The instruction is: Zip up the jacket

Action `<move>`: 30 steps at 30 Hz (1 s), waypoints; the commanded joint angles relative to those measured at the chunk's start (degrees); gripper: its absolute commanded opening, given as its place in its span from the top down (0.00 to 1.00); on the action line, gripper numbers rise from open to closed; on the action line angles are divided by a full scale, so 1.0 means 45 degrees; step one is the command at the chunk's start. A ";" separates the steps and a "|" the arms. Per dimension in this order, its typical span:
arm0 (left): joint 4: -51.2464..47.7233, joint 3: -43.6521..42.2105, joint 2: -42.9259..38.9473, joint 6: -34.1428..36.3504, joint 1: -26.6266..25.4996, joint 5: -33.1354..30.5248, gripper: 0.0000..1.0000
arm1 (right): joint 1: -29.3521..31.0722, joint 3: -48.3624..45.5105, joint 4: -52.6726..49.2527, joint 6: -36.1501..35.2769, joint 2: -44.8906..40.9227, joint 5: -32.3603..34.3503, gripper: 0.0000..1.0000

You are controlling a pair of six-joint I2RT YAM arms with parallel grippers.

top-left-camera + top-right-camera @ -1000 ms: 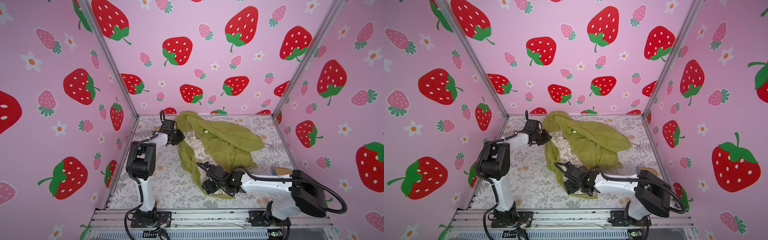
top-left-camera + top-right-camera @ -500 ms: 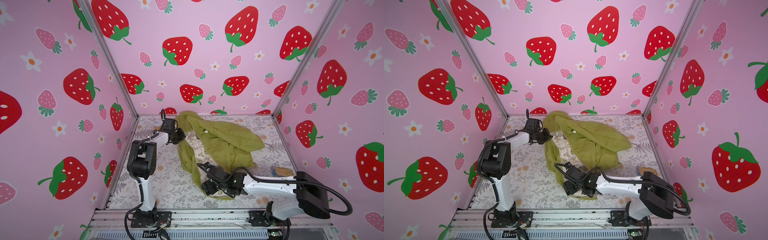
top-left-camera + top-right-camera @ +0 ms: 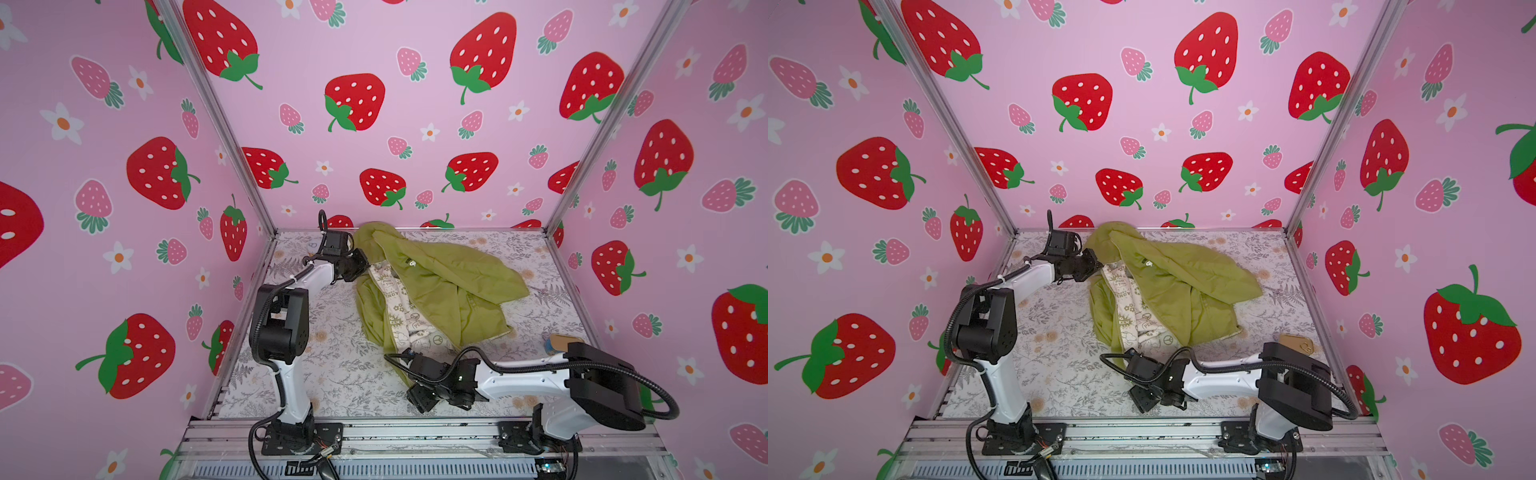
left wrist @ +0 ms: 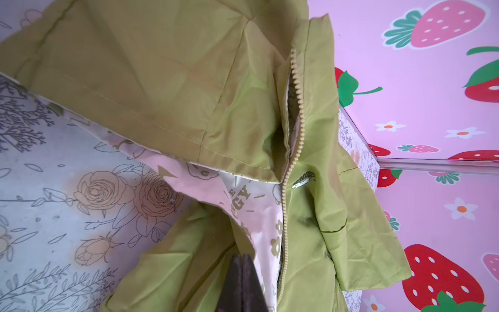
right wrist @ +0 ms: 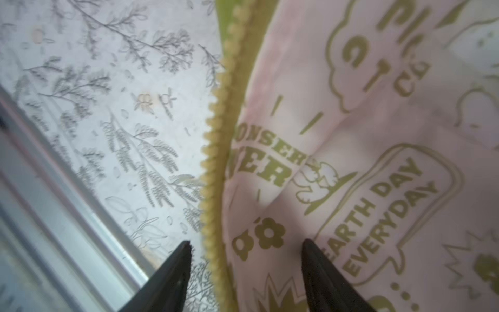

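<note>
Olive-green, the jacket (image 3: 436, 286) is newly clamped in the left tool (image 3: 360, 266) mid-frame; the right tool (image 5: 246, 243), jaws parted, narrows around the zipper teeth (image 5: 216, 151); nothing joined yet.

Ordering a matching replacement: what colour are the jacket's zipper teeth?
The zipper teeth are pale cream-yellow, clearest in the left wrist view.

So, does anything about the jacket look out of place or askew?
The jacket lies crumpled and unzipped, one front panel folded back so its cream lining shows; the zipper teeth are unjoined.
</note>
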 commanded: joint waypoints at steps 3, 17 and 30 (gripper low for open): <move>-0.0470 0.0004 -0.1333 0.0218 0.0542 -0.0064 1.00 | -0.0002 0.0780 -0.0661 0.0295 0.0178 0.0700 0.66; -0.3603 0.3764 -0.1766 0.1645 0.1898 -0.1705 1.00 | -0.1176 0.1534 0.2677 -0.0295 -0.0511 -0.5128 0.95; -0.4620 1.0425 0.4344 0.1054 0.0775 -0.2455 1.00 | -0.6027 0.0408 0.6423 0.0709 0.1880 -0.8914 0.94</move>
